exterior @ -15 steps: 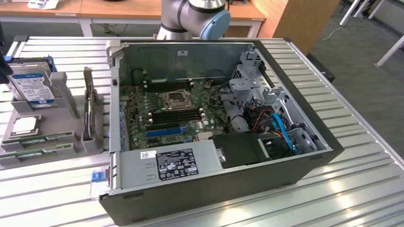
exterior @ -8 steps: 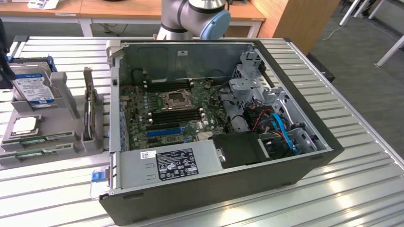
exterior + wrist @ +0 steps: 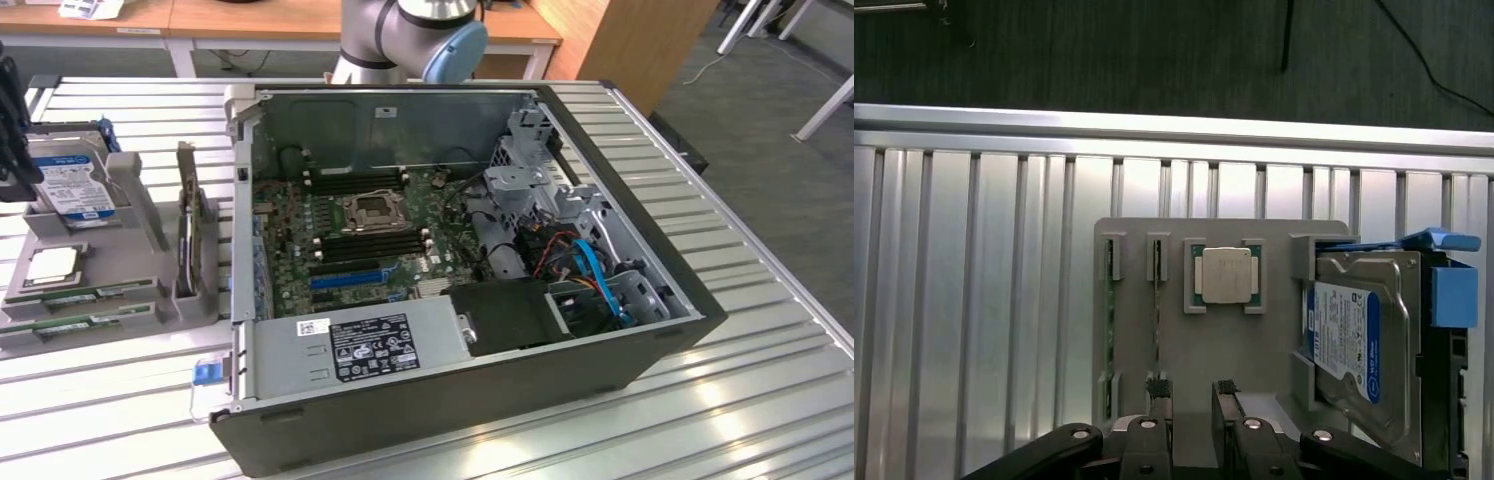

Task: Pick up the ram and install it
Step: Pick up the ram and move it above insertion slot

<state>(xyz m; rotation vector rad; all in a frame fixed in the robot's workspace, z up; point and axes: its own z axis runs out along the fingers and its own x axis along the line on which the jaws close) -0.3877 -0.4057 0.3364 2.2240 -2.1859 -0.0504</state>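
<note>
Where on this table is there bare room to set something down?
Widest free patch: the slatted table on the exterior view's right of the computer case. A narrower strip lies along the near edge, in front of the grey holder. Crowded: the holder, packed with a hard drive, a chip and ram sticks, and inside the case.

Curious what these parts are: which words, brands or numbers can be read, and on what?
None can be read for sure.
hard drive label: blue and white, print blurred.
black label on the power supply: print too small.
white sticker beside it: too small.
</note>
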